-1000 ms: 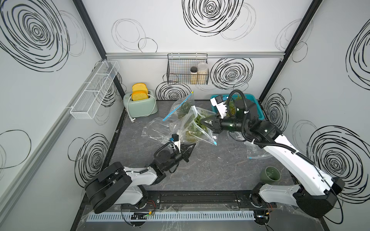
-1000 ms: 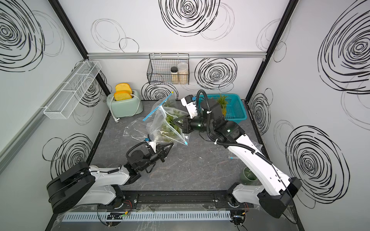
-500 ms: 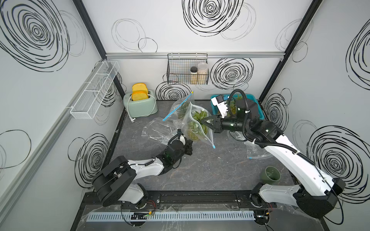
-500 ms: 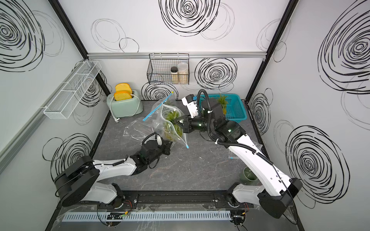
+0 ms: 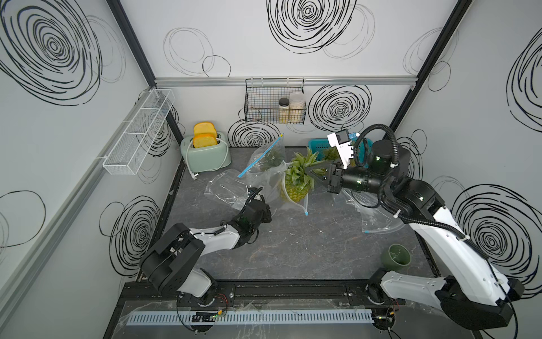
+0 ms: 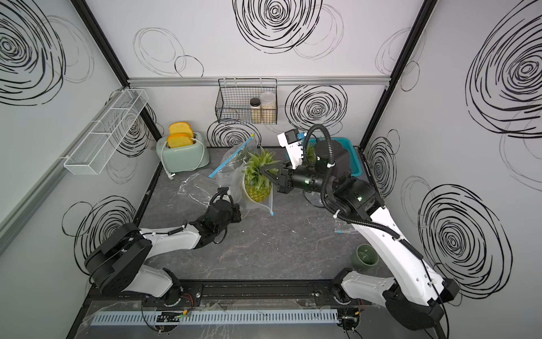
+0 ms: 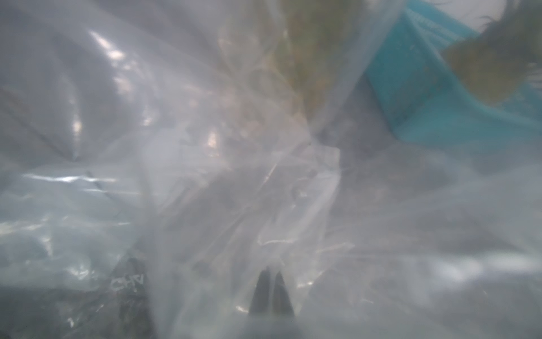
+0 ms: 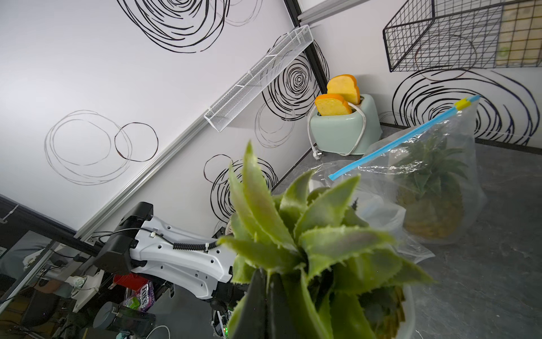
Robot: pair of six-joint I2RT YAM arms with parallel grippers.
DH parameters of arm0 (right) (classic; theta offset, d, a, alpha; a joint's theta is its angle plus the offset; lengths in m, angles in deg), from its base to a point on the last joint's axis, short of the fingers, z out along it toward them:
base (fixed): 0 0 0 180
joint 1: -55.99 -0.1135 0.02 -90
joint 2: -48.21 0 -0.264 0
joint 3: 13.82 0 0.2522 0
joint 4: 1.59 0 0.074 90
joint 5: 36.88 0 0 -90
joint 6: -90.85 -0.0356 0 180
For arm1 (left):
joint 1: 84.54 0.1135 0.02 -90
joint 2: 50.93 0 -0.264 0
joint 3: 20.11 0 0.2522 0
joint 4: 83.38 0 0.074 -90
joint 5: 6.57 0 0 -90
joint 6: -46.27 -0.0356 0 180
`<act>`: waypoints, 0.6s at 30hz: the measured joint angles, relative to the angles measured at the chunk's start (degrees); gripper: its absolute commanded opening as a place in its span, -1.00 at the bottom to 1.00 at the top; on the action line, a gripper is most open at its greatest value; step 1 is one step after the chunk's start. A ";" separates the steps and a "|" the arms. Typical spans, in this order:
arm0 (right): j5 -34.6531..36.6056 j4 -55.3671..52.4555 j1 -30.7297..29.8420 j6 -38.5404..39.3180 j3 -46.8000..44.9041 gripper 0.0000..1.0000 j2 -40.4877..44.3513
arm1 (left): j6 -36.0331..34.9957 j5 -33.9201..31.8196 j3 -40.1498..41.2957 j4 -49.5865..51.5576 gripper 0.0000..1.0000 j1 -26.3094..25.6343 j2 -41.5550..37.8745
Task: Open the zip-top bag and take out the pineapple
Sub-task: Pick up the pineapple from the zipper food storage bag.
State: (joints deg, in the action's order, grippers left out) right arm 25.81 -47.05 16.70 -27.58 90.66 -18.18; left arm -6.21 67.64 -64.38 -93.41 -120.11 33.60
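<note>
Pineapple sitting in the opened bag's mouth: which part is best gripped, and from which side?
The leafy crown, from the robot's right. Its leaves stick clear of the zip-top bag, while plastic wraps the lower body of the pineapple and trails leftward, pinched by the left end effector. The right end effector is shut on those leaves from that side.

Bright, even light in both top views; left wrist view blurred, glare-flecked behind bag

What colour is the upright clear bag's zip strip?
Light blue zip strip, with a yellow slider; clearest in the right wrist view.
</note>
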 measured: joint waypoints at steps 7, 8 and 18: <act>0.35 -3.74 1.05 1.05 0.20 -1.00 0.37 | 2.25 -2.78 -0.22 3.98 -1.00 1.49 -1.46; 0.44 -4.15 1.27 1.27 0.20 -1.00 0.39 | 2.56 -3.08 -0.20 4.39 -1.00 1.73 -1.75; 0.61 -8.76 3.56 2.91 0.90 -1.00 0.79 | 8.39 -4.39 1.22 6.21 -1.00 6.60 -5.35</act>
State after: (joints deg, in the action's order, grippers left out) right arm 26.42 -55.82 20.27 -24.67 91.56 -17.39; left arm 2.18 63.25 -63.15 -87.20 -113.51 28.25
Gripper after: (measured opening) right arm 0.046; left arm 0.048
